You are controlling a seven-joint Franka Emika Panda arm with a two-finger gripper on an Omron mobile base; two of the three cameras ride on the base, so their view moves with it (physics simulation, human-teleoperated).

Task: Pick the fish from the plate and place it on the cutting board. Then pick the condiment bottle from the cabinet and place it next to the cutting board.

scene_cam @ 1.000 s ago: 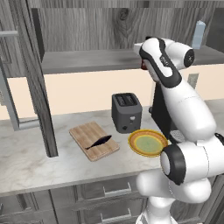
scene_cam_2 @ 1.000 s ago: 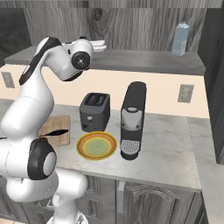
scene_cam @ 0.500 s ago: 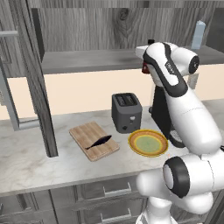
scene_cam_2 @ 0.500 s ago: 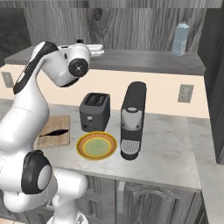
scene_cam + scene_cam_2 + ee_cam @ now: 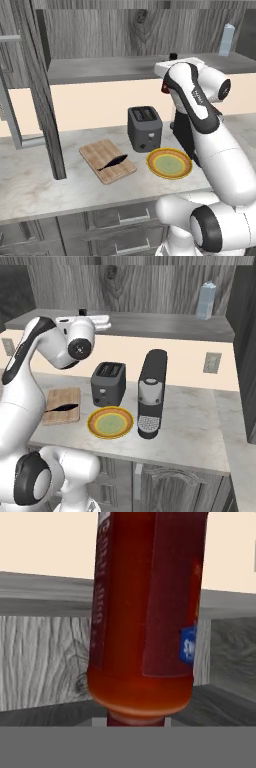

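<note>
The dark-red condiment bottle point(image 5: 145, 612) fills the middle of the hand view, very close, with the jaws closed on it. My gripper point(image 5: 169, 67) point(image 5: 92, 320) is at the front edge of the grey cabinet's shelf point(image 5: 100, 70). The bottle's black cap point(image 5: 82, 312) pokes out above the hand, and a bit of its red body point(image 5: 164, 88) shows below it. The dark fish point(image 5: 112, 162) point(image 5: 61, 408) lies on the wooden cutting board point(image 5: 97, 152) point(image 5: 67, 398). The yellow-rimmed plate point(image 5: 186, 167) point(image 5: 92, 426) sits bare to the board's right.
A dark toaster point(image 5: 144, 128) point(image 5: 108, 383) stands behind the plate, and a tall coffee machine point(image 5: 151, 393) to its right. A pale blue-white bottle point(image 5: 227, 40) point(image 5: 205, 301) stands on the shelf's right end. Grey posts point(image 5: 47, 100) rise left of the board.
The arm's upper part has swung over, and the hand with the bottle has drawn slightly back and down from the shelf recess. Fish, board and plate are unmoved.
</note>
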